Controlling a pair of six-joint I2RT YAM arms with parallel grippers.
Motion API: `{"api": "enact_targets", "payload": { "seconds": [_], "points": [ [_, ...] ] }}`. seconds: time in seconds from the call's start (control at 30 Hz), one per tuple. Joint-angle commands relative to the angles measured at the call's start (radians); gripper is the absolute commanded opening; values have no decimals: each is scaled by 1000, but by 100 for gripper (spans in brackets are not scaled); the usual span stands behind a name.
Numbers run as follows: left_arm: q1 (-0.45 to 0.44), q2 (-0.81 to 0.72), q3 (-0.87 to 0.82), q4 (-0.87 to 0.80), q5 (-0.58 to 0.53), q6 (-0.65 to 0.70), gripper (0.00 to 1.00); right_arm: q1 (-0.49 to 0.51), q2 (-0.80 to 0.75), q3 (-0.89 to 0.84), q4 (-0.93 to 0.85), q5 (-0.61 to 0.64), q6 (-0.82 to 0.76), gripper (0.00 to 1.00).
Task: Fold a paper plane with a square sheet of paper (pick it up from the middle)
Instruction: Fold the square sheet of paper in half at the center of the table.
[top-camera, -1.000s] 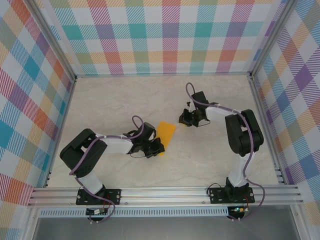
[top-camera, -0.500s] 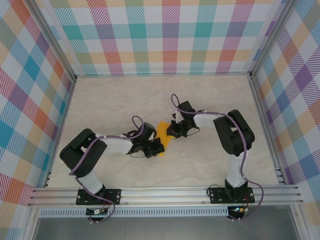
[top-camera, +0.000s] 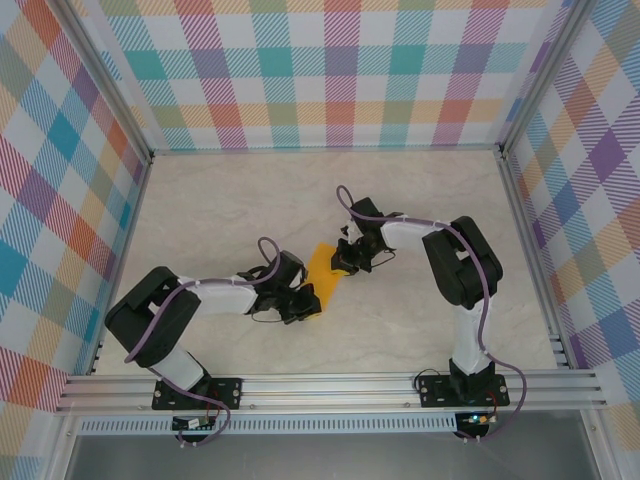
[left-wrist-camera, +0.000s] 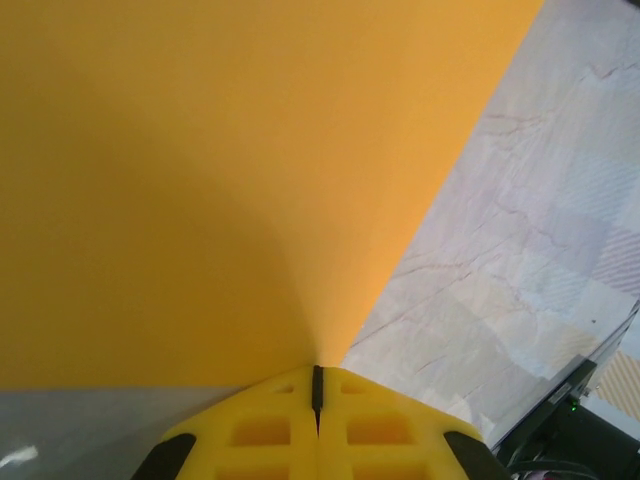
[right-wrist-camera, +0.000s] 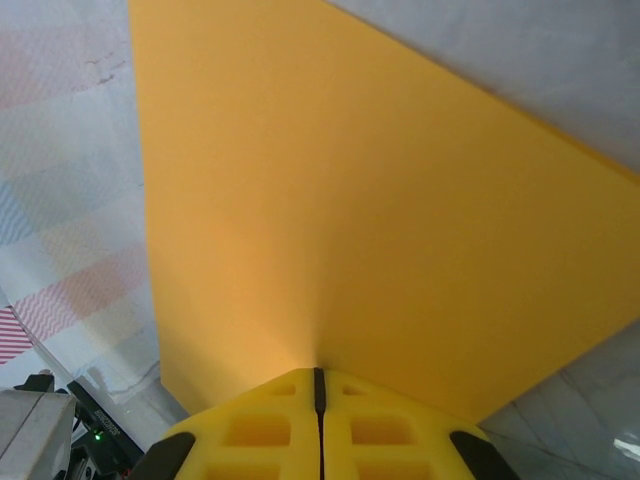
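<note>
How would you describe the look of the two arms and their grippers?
The left arm and right arm have black joints, white links and looping purple cables. The left gripper and right gripper have yellow fingers with rectangular recesses.

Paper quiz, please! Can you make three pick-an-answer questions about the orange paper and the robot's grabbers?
1. Where is the square sheet of paper?
A) between the two grippers
B) stuck on the checked wall
C) beside the right arm's base

2. What colour is the paper?
A) blue
B) green
C) orange-yellow

3. What are the left gripper and the right gripper doing?
A) both wide open
B) both shut on the paper's edge
C) one open, one shut

Answers:
1 A: the top view shows a gripper at each end of it.
2 C: every view shows it orange-yellow.
3 B: each wrist view shows the jaws pressed together with the paper coming out between them.
</note>
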Motion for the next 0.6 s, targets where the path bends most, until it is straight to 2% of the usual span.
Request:
{"api": "enact_targets", "payload": {
  "seconds": [0.0,0.1,0.23,0.33,0.43,0.57],
  "points": [
    [-25,-29,-19,-209,14,39,6,-5,38,10,-41,111,-3,6],
    [-24,-76,61,-315,-40,65,8,-4,-3,12,-36,96,-15,8],
    [-8,-138,193,-440,-131,114,16,4,-84,30,-54,108,-22,15],
    [26,-149,247,-483,-175,133,26,15,-123,63,-105,167,-10,23],
    [76,-141,255,-481,-180,131,43,21,-134,88,-147,224,18,33],
    [131,-115,235,-457,-159,116,51,21,-107,120,-167,242,60,35]
  ]
}}
